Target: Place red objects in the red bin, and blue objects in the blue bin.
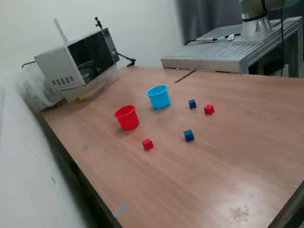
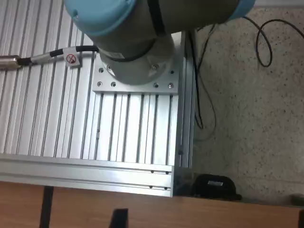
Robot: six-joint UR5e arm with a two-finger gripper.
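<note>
In the exterior view a red cup (image 1: pixel 126 117) and a light-blue cup (image 1: pixel 158 96) stand upright side by side mid-table. One red cube (image 1: pixel 148 144) lies in front of the red cup, and another red cube (image 1: pixel 209 109) lies toward the exterior view's right. One dark-blue cube (image 1: pixel 189 135) lies beside the near red cube, and another dark-blue cube (image 1: pixel 192 104) lies near the blue cup. My gripper is out of the exterior view. In the wrist view only two dark tips of the gripper (image 2: pixel 81 216) show, apart and empty, above the table's far edge, far from all the cubes.
A microwave (image 1: pixel 79 62) stands at the table's far corner by the wall. My arm's base (image 1: pixel 264 2) is bolted to a ribbed aluminium plate (image 2: pixel 133 128) behind the table. Cables (image 2: pixel 266 38) lie on the speckled floor beside it.
</note>
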